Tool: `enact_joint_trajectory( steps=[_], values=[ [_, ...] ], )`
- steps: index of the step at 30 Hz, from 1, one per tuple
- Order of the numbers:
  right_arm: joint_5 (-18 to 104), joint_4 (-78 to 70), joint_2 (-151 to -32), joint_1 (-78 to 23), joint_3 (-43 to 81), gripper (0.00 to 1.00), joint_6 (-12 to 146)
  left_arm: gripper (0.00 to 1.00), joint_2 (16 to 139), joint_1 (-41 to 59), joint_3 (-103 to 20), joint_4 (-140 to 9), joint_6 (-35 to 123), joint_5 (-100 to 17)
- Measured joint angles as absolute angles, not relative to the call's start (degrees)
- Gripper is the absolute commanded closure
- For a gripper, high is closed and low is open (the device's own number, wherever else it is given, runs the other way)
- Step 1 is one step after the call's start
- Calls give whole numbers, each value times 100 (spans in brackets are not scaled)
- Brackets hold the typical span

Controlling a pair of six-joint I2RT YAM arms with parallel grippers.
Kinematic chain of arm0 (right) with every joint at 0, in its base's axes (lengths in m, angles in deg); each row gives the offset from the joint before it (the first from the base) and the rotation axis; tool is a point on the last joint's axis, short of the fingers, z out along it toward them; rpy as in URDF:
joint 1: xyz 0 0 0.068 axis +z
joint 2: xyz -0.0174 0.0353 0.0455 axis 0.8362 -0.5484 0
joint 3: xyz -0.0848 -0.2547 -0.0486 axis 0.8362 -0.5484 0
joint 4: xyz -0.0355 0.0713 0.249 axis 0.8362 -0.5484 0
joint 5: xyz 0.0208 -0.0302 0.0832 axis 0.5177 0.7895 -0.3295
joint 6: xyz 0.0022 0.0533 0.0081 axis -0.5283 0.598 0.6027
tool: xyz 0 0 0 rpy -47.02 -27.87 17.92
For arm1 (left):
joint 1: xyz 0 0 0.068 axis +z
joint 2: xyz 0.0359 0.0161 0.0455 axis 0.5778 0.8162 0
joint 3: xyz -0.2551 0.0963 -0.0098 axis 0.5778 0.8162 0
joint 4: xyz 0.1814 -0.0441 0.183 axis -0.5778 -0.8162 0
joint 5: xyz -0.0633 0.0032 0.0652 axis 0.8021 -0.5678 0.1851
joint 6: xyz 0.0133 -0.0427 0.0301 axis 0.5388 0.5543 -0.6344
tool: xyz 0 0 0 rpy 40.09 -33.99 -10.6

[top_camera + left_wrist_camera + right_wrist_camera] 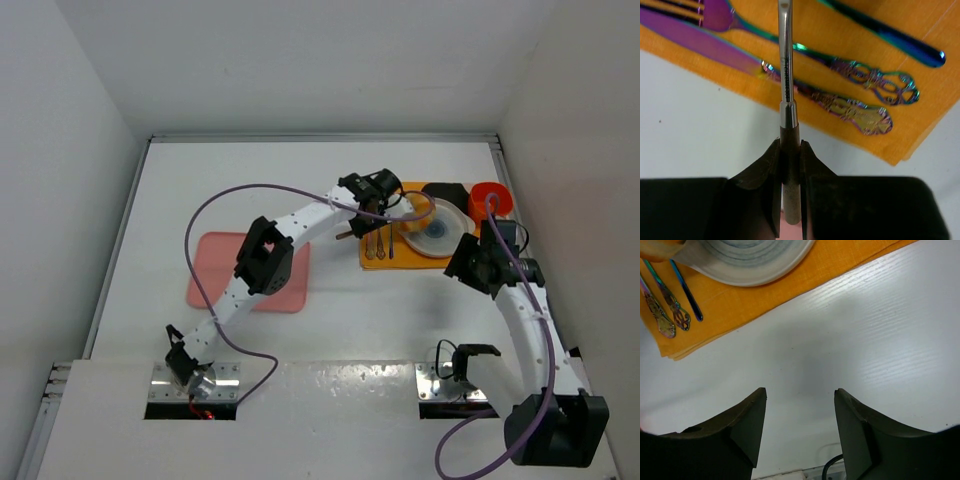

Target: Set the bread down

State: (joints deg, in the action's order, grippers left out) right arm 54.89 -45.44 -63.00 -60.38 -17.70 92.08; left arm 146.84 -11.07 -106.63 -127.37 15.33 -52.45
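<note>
My left gripper (pixel 789 145) is shut on the dark handle of a steel-shafted utensil (pixel 785 75), which reaches over the orange placemat (pixel 850 30). In the top view this gripper (pixel 385 195) hovers at the left rim of the white plate (pixel 450 245). The bread shows as a golden-brown edge (pixel 657 249) in the top left corner of the right wrist view, over the left part of the plate (pixel 755 262); the rest is out of frame there. My right gripper (pixel 800 392) stands open over bare white table, near the placemat's front edge, with nothing between its fingers.
A rainbow-coloured fork (pixel 715 15), knife (pixel 700 42) and a blue-handled piece (pixel 890 37) lie on the placemat. A pink tray (pixel 250 272) lies left of the mat, under the left arm. A red cup (pixel 490 198) and a black object (pixel 445 192) stand behind the plate.
</note>
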Motion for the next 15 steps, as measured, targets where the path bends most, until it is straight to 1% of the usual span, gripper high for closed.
enact_joint_trajectory(
  steps=[8,15],
  values=[
    [5600,-4752,-6263,-6194,-1770,43,8944,100,14936,-1516,-10766,-12327,1492,-5772],
    [5655,-4795,-6263,-6264,-1770,43,8756,100,15040,-1654,-10764,-11894,1048,-6561]
  ],
)
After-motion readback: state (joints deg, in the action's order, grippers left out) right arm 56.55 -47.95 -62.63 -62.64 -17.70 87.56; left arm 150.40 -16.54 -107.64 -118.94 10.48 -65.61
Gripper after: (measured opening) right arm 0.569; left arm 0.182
